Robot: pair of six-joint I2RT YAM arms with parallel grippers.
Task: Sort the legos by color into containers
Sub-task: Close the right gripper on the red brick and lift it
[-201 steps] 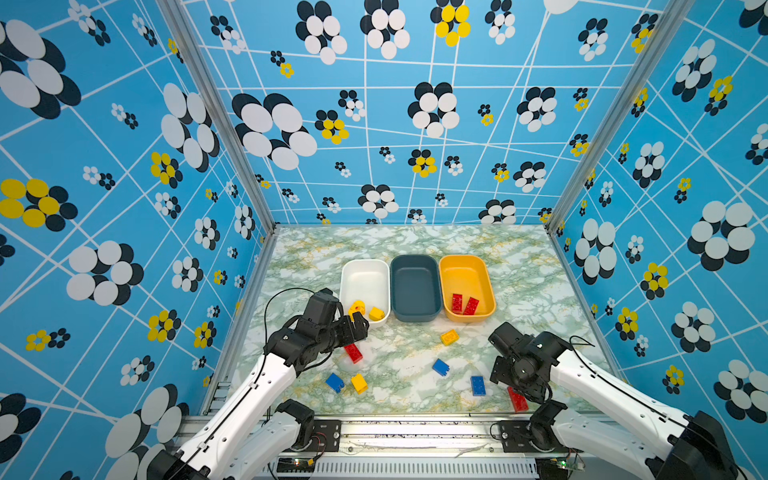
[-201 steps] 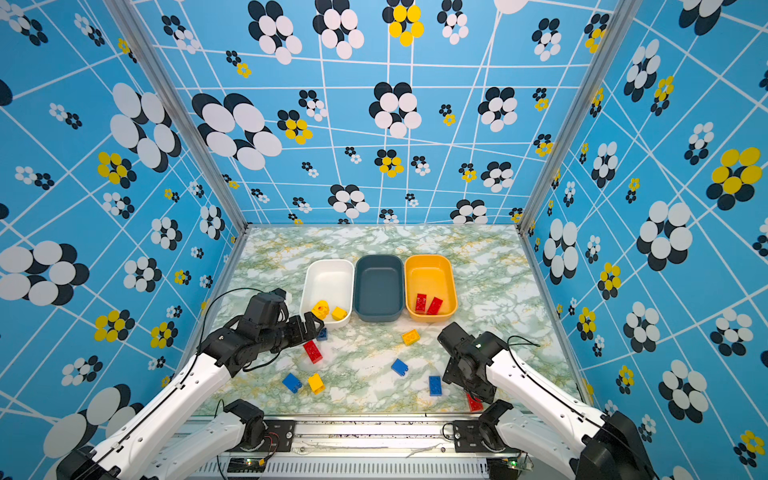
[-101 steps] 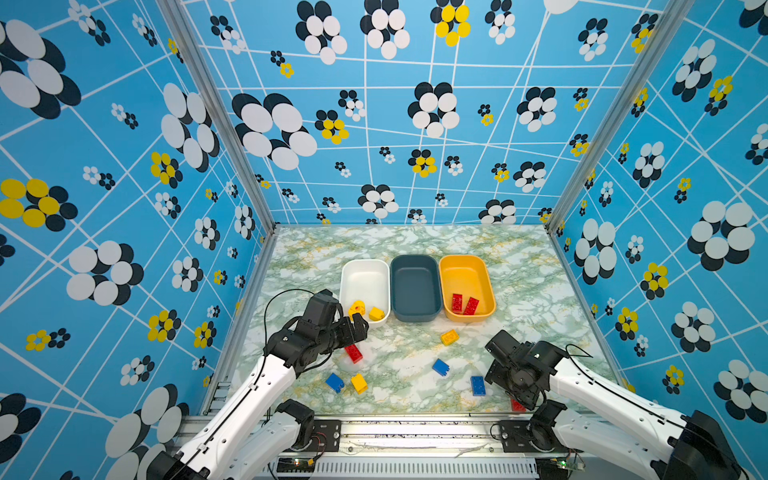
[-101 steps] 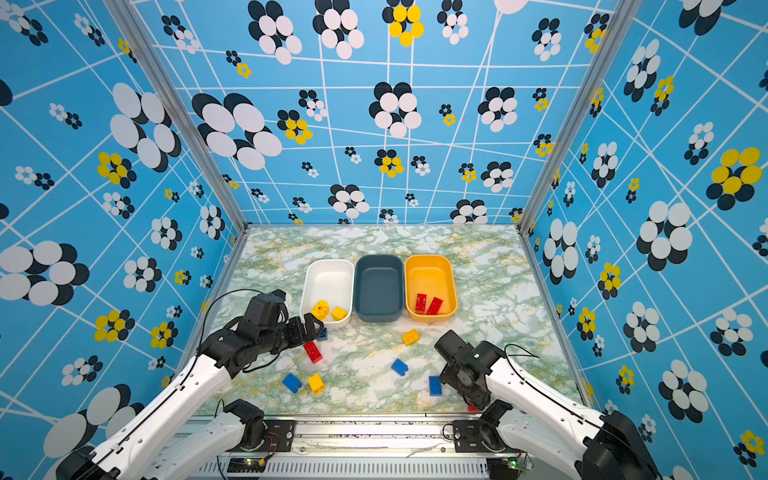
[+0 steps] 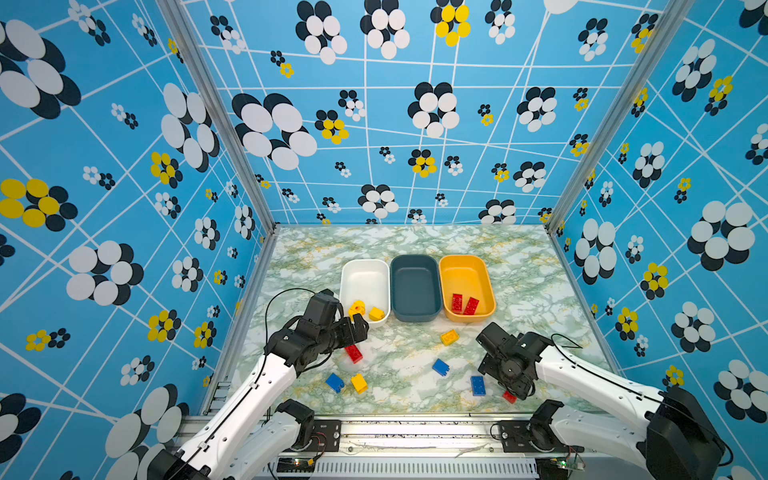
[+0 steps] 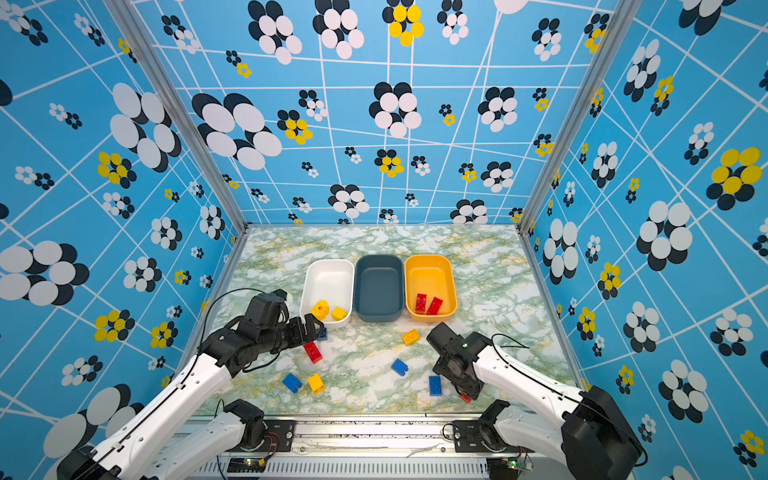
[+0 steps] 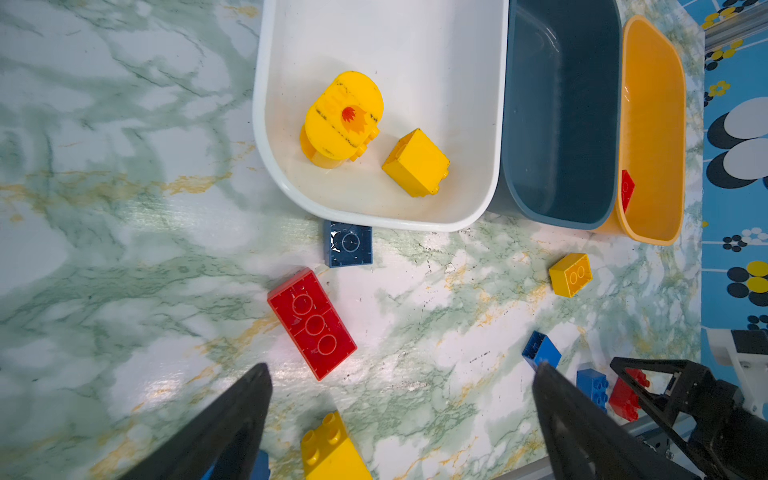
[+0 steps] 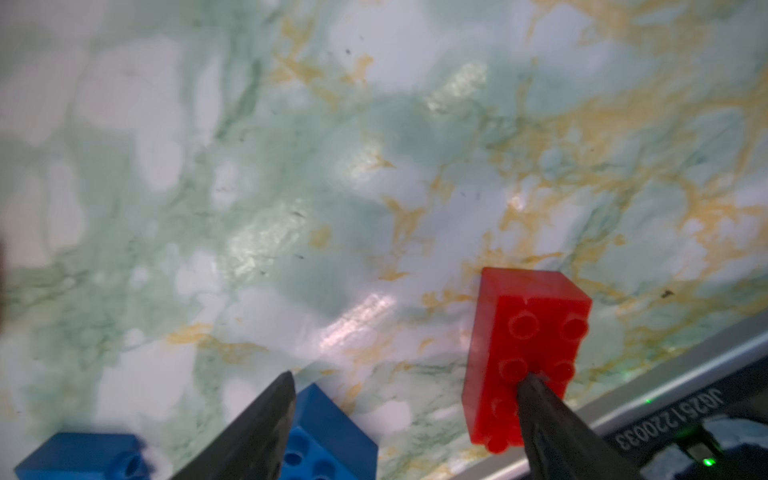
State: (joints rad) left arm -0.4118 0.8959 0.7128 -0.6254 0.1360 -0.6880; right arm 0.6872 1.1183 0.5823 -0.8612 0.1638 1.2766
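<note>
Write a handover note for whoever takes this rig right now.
Left gripper: open, empty, by the long red brick near the white tub.
Right gripper: open, empty, at the front-edge red brick; contact unclear.
Done: two yellow pieces in the white tub, two red bricks in the orange tub. Slate tub empty.
Left: those two loose reds, two loose yellow bricks, four loose blue bricks, all on the table.

marble table (image 5: pixel 395 245) | white tub (image 5: pixel 365 282), slate tub (image 5: pixel 415 286), orange tub (image 5: pixel 465 274) | loose legos (image 5: pixel 353 353)
</note>
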